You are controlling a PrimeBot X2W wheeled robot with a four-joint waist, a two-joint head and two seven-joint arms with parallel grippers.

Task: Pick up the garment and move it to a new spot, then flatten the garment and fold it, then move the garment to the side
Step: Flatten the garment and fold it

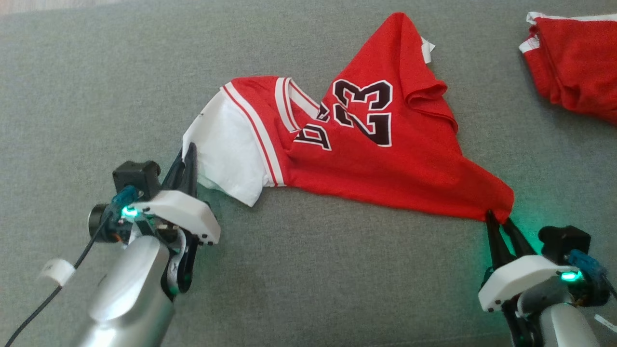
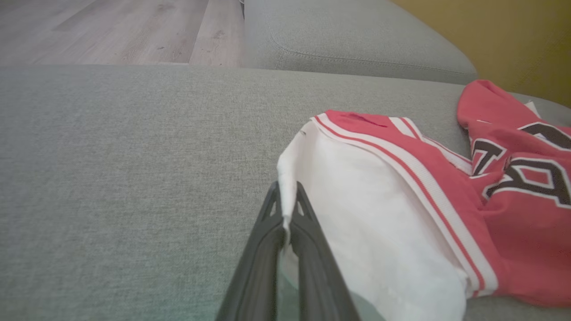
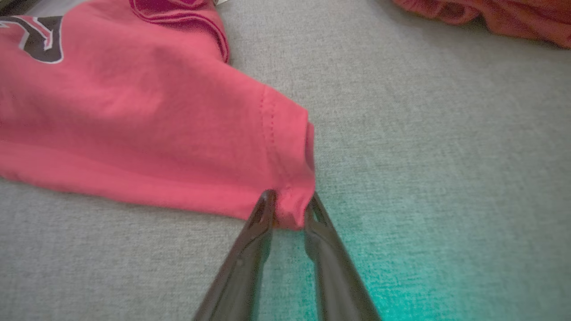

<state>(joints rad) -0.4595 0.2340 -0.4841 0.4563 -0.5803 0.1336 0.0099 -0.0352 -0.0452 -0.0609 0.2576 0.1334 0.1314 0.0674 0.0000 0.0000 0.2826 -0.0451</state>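
Grey couch (image 1: pixel 96 72): left tool (image 2: pixel 285 196) clamps white sleeve (image 1: pixel 226 154) of jersey (image 1: pixel 376 164); right tool (image 3: pixel 289 200) pinches red hem corner (image 1: pixel 501 205). Best lift both evenly, cloth taut.

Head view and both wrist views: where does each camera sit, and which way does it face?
Head: above, looking down at the jersey on the grey cushion; both forearms, left gripper, right gripper.
Left wrist: low, looking along its fingers pinching the white sleeve, wooden floor beyond.
Right wrist: low, along its fingers pinching the red hem corner.
Shared: head and right wrist both show a second red garment.
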